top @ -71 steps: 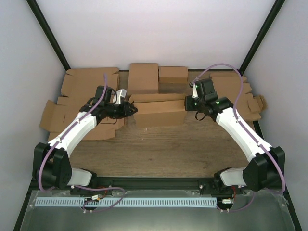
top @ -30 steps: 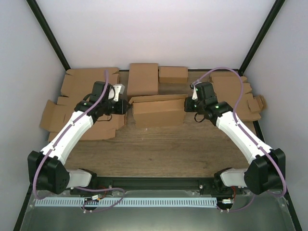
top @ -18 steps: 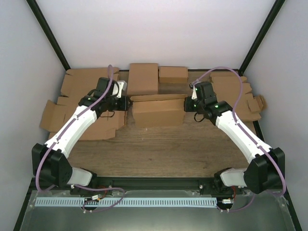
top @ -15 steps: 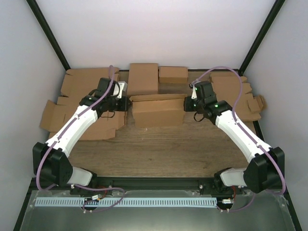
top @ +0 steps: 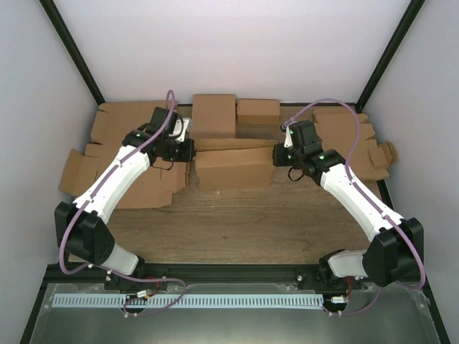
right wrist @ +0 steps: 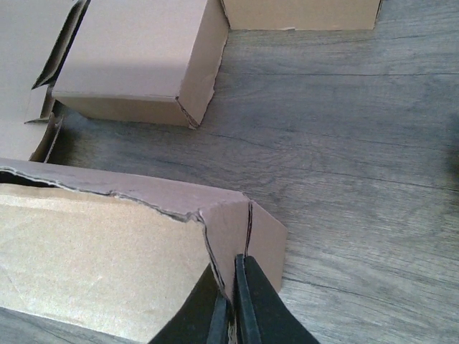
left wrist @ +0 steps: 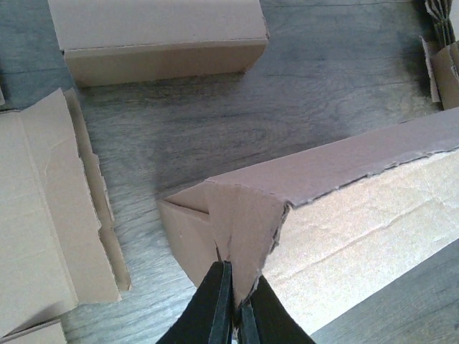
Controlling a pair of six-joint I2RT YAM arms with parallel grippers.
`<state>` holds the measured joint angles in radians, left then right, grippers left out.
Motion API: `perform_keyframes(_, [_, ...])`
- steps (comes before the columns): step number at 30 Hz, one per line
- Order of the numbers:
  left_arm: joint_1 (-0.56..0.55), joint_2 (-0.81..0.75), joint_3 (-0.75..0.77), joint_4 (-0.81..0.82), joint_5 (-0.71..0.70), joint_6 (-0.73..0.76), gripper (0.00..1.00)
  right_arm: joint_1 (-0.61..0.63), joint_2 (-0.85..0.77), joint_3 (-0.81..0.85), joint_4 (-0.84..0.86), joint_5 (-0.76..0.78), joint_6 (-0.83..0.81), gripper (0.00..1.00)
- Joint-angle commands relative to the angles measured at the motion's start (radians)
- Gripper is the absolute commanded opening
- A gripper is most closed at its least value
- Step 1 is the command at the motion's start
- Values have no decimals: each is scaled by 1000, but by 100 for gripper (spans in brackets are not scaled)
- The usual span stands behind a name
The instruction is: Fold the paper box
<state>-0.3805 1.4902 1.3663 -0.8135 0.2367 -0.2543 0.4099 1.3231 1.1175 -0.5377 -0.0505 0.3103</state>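
Brown corrugated cardboard mailer box (top: 235,166), half-formed, just in front of smaller closed cardboard box (top: 213,115); left gripper (left wrist: 233,285) clamped on left corner flap, right gripper (right wrist: 229,269) on right one. Judgement: fold both ends inward evenly, avoid tearing ragged creases.

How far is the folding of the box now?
Done: the paper box stands as a shallow box shape, its long walls raised. In hand: the left fingers and right fingers are shut on the flaps at its two ends. To do: the end flaps stick out, not tucked in, so it looks not yet closed.
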Motion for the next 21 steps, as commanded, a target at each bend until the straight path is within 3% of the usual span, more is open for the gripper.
perform_keyframes(1, [0, 38, 61, -100, 36, -21, 4, 10, 30, -7, -110, -18, -3, 3])
perform_keyframes(21, [1, 30, -12, -37, 172, -202, 4, 10, 22, -13, -100, -18, -15, 4])
